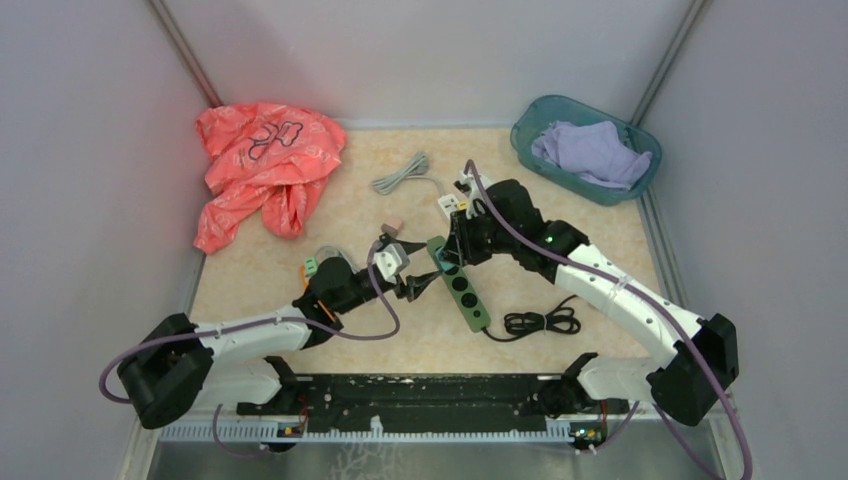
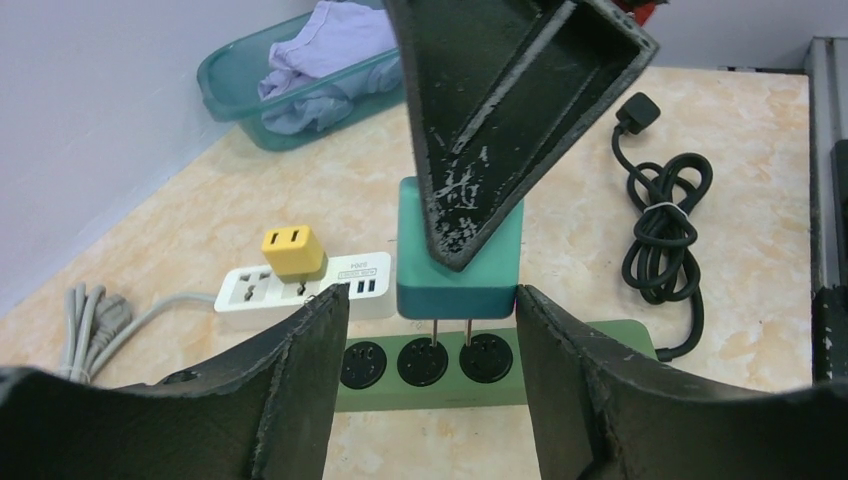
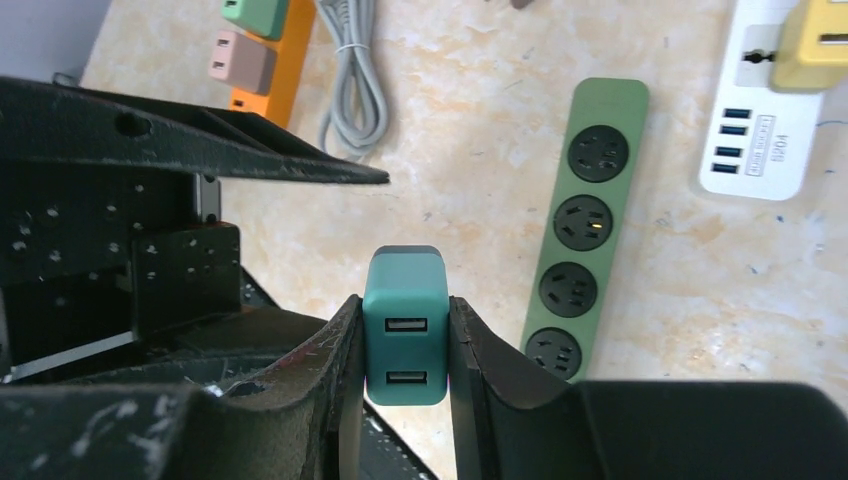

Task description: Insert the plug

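Note:
A teal plug (image 3: 405, 325) with two USB ports is clamped between my right gripper's (image 3: 405, 345) fingers. In the left wrist view the plug (image 2: 458, 270) hangs upright, its two prongs pointing down at the green power strip (image 2: 590, 345). The prong tips sit at the strip's far edge, over the middle and right sockets; I cannot tell if they touch. My left gripper (image 2: 432, 400) is open and empty, its jaws spread either side of this view, just short of the strip. In the top view both grippers meet at the strip (image 1: 465, 292).
A white power strip (image 2: 250, 290) with a yellow plug (image 2: 293, 250) lies behind the green one. A coiled black cable (image 2: 665, 215) lies to the right. A teal basket (image 1: 522, 133) of cloth stands back right, a pink cloth (image 1: 265, 165) back left, a grey cable (image 1: 400, 175) between.

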Controlling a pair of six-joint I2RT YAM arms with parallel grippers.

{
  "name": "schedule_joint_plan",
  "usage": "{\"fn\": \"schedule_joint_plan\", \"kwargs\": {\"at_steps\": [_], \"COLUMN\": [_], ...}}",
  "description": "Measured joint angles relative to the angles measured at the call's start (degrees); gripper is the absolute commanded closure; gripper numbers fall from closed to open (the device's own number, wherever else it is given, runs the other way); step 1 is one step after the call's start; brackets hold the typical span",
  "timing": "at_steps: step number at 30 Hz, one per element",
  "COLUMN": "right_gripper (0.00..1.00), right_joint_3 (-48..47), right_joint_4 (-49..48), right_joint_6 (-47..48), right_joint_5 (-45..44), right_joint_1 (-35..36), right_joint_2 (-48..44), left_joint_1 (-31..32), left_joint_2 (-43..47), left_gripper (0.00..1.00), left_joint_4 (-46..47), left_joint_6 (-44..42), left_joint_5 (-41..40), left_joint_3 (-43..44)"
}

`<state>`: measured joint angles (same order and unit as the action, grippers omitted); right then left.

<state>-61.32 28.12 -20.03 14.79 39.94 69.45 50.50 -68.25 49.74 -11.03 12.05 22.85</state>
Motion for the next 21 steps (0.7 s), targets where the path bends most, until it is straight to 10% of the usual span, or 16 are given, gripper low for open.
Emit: {"fn": "schedule_joint_plan", "kwargs": {"at_steps": [21], "right_gripper": [1.00], "right_joint_3": [1.03], "right_joint_4": [0.68], "right_joint_6": [9.49], "right_joint_5": [-14.99], "right_joint_1": [0.00], "right_joint_2": [2.10], "left_joint_1": [-0.31], "left_joint_2": [-8.68], "left_gripper": [0.16], "left_joint_4": [-15.56], "left_joint_6": [37.31], "left_joint_5": [-17.66], "left_joint_3": [6.19]}}
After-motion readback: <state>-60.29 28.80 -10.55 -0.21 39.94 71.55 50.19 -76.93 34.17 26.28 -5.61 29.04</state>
